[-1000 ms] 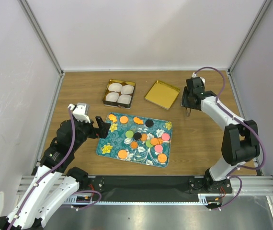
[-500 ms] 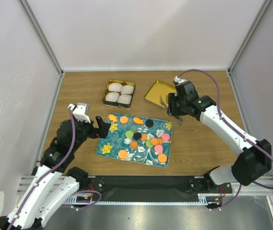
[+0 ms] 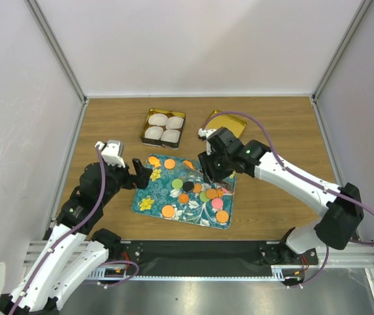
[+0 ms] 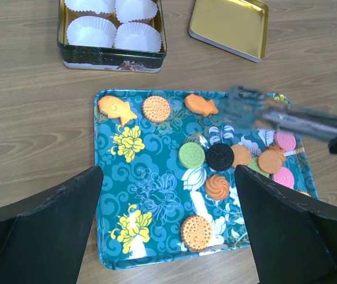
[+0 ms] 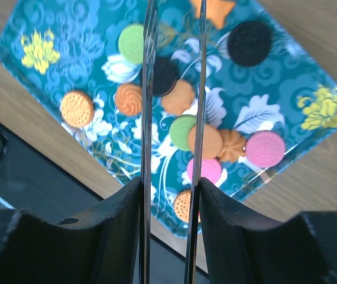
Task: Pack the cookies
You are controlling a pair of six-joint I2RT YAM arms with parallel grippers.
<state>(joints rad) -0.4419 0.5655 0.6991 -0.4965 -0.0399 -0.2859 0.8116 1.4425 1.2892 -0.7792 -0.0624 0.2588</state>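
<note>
The cookies (image 3: 203,190) lie on a teal flowered tray (image 3: 149,203): round orange, green, black and pink discs and a few orange fish shapes. They also show in the left wrist view (image 4: 220,157) and the right wrist view (image 5: 204,141). My right gripper (image 3: 211,172) is shut on metal tongs (image 5: 150,89) and holds them over the middle of the tray. The tong arms are apart with nothing between them, and the tongs (image 4: 275,115) hover near an orange fish cookie (image 4: 201,105). My left gripper (image 3: 136,174) is open and empty above the tray's left edge.
A dark tin (image 3: 163,128) with four white paper cups (image 4: 138,36) stands behind the tray. Its gold lid (image 3: 229,123) lies upside down to the right, partly behind my right arm. Grey walls enclose the wooden table on three sides.
My right arm has swung left from beside the gold lid to over the tray, carrying the tongs. The left arm and the cookies have not moved.
</note>
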